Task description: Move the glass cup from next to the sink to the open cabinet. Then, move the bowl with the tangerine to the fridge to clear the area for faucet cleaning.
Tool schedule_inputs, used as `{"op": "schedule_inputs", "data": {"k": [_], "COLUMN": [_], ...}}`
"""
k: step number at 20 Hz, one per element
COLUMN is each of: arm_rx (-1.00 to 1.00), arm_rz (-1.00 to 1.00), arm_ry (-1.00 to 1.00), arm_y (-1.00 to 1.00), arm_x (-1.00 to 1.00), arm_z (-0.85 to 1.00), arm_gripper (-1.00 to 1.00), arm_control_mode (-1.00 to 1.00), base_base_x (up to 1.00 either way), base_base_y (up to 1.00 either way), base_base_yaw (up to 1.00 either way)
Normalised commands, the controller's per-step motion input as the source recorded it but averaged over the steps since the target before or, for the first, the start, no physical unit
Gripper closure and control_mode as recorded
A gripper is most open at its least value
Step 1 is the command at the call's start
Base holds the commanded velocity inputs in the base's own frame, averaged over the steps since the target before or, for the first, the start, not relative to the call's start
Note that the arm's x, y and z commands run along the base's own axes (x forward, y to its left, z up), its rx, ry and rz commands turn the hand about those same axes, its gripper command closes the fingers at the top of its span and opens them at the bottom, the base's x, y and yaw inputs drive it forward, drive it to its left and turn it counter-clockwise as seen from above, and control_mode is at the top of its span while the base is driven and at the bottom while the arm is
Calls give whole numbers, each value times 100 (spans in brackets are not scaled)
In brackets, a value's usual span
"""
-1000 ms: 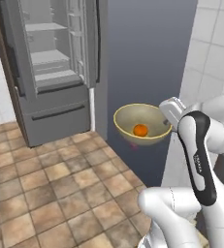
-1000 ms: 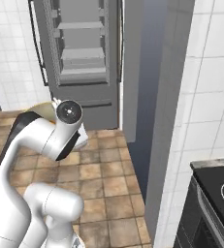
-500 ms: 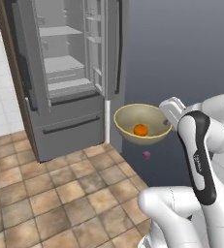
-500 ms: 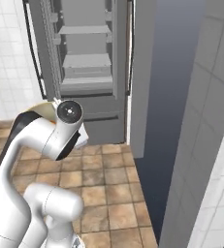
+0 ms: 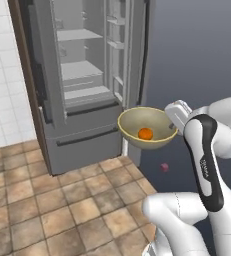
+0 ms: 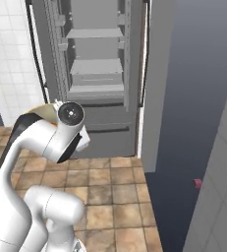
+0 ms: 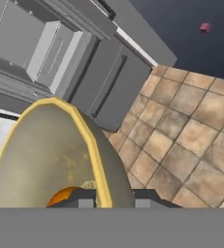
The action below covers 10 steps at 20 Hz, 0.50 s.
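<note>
A tan bowl point(image 5: 146, 125) with a yellow rim hangs in the air in front of the fridge point(image 5: 82, 85), with the orange tangerine point(image 5: 145, 133) inside it. My gripper point(image 5: 174, 125) is shut on the bowl's right rim. In the hand view the bowl point(image 7: 50, 155) rises just above my gripper point(image 7: 111, 202), its rim between the two fingertips, and the tangerine point(image 7: 65, 196) peeks out low down. The fridge point(image 6: 95, 74) stands with both doors open and bare grey shelves. In the right base view my arm covers all but a sliver of the bowl point(image 6: 46, 110). The glass cup is out of view.
Brown tiled floor point(image 5: 47, 200) spreads before the fridge. A tall grey panel point(image 6: 159, 83) flanks the fridge's right side. White tiled wall point(image 5: 2, 75) lies to its left. A small pink cube point(image 5: 164, 167) sits low at the right, by the dark wall.
The whole picture has shifted: the base has moved, and the fridge now looms larger and more central. The bowl stays in my gripper, unchanged.
</note>
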Motion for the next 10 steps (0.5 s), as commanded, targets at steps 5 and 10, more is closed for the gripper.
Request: {"op": "schedule_inputs", "data": {"k": [5, 10], "arm_rx": [0, 0], "arm_rz": [0, 0], "arm_ry": [0, 0], "arm_y": [0, 0], "arm_x": [0, 0], "arm_z": [0, 0], "arm_gripper": [100, 100], "arm_control_mode": [100, 100], "base_base_x": [90, 100], "base_base_y": [-6, 0], "base_base_yaw": [3, 0]}}
